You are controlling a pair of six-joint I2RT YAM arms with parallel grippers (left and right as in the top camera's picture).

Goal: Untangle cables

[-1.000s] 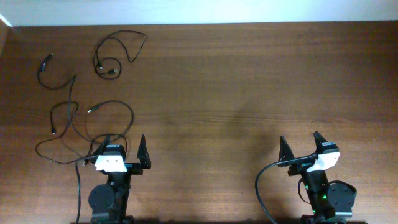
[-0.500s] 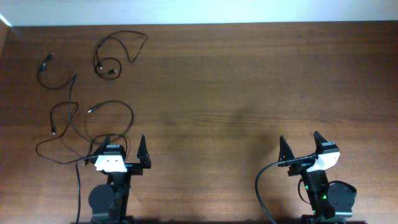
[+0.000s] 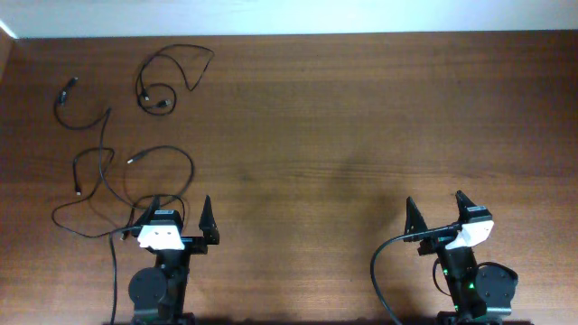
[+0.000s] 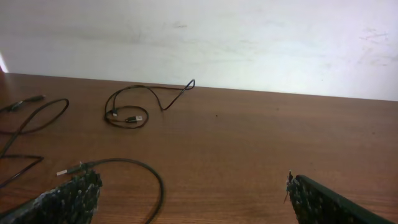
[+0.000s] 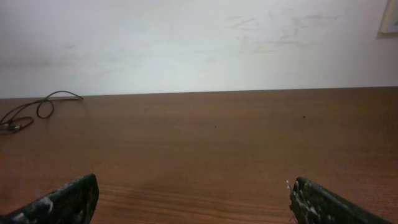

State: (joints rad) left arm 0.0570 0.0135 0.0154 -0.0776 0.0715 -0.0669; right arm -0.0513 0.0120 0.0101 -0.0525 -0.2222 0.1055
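Note:
Several thin black cables lie spread over the left part of the wooden table. One curls in a small loop (image 3: 172,70) at the far left back, and the left wrist view shows it too (image 4: 140,102). A short cord (image 3: 65,101) lies near the left edge. A longer cable (image 3: 135,171) loops and crosses itself just in front of my left gripper (image 3: 179,209), which is open and empty. Its arc (image 4: 152,180) passes by the left finger (image 4: 71,198). My right gripper (image 3: 435,200) stands open and empty at the near right, far from the cables.
A white wall (image 4: 249,37) runs along the table's far edge. A thick black arm cable (image 3: 384,262) curves beside the right arm's base, and another (image 3: 115,280) hangs by the left base. The right wrist view shows bare wood (image 5: 205,137) and a distant cable loop (image 5: 37,106).

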